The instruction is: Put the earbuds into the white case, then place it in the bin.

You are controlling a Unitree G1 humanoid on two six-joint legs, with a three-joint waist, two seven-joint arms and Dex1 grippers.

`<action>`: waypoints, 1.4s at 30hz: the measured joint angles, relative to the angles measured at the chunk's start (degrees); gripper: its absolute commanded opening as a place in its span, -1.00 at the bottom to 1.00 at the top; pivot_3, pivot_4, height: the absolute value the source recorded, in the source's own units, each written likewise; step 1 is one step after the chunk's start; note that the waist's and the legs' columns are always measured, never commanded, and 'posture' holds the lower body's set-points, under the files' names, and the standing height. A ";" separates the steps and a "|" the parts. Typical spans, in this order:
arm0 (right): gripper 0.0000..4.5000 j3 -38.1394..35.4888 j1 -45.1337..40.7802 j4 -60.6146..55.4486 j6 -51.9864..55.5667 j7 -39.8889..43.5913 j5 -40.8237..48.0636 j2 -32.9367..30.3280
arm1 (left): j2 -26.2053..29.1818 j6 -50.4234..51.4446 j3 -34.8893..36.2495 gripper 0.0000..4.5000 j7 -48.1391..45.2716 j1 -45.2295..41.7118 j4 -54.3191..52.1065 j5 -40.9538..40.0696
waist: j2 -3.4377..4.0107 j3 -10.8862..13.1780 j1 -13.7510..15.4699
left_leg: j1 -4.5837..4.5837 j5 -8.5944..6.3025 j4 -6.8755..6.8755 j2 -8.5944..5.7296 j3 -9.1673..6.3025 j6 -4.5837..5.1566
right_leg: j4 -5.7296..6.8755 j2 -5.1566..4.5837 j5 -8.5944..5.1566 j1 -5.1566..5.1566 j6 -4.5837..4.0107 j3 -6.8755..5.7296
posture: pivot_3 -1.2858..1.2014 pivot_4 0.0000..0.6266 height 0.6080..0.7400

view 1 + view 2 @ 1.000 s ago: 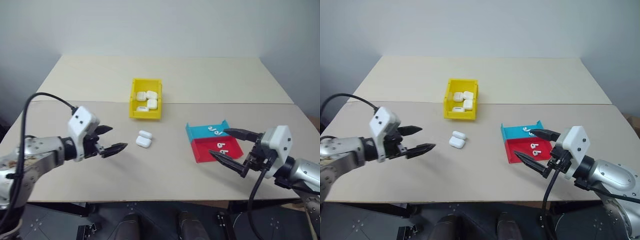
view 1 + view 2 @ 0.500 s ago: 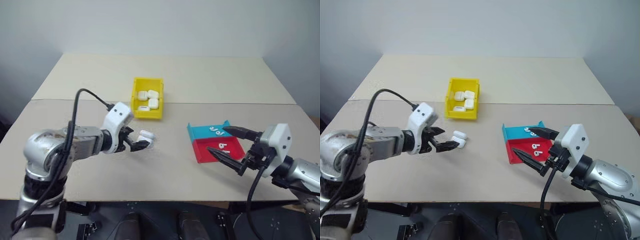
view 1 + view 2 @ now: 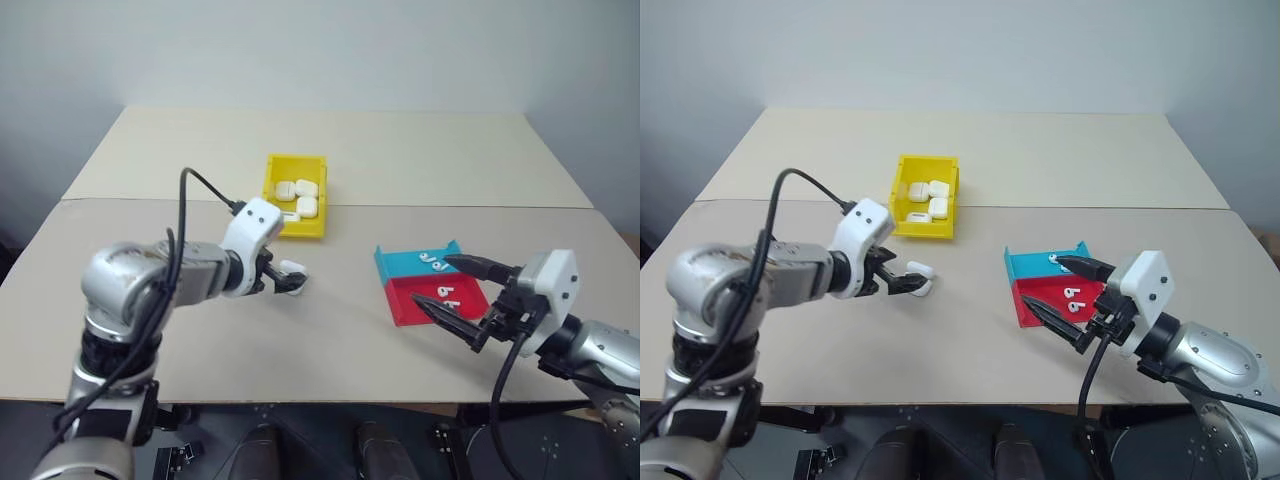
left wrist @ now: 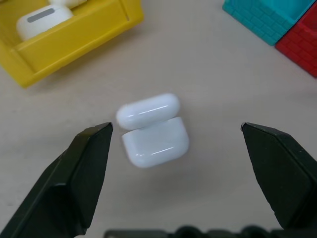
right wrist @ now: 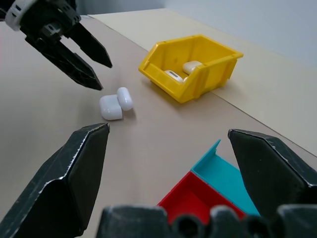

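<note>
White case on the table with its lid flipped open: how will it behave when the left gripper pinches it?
The white case looks glossy and rounded, so it may slip between the fingers. Its lid is open, so a pinch might snap it shut. It looks small and light and could skid on the smooth table.

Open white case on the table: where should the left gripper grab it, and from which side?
Probably the white case by its lower body, not the flipped-back lid. The left gripper already hangs above it, open, fingers on either side; come straight down and close across the body's rounded sides.

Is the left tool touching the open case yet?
Apart. The left wrist view shows the left tool open, with bare table between each finger and the case.
</note>
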 measured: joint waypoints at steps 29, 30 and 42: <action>1.00 2.05 -0.59 0.12 -0.04 -0.42 -0.59 0.60 | 3.58 -26.24 -17.53 -0.98 -15.92 8.73 2.57 13.39 | 0.01 -0.01 -0.11 | -0.06 0.04 0.05 -0.02 0.03 -0.05 | 0.21 0.01 0.01 -0.18 -0.01 0.07 | 0.03 -0.52 1.00; 1.00 2.05 -0.58 0.12 -0.04 -0.44 -0.58 0.60 | 3.58 -26.25 -17.79 -0.98 -16.01 9.22 2.76 13.74 | 0.01 -0.01 -0.02 | -0.06 0.05 0.07 -0.03 0.03 -0.05 | 0.21 0.01 0.01 -0.17 -0.01 0.06 | 0.03 -0.52 1.00; 1.00 2.45 -0.45 0.10 -0.04 -0.63 -0.72 0.71 | 1.33 -28.98 -17.61 -0.98 -13.11 10.44 8.40 20.08 | 0.01 -0.01 0.18 | -0.07 0.05 0.11 -0.03 0.02 -0.05 | 0.22 0.00 0.01 -0.15 0.00 0.05 | 0.03 -0.52 1.00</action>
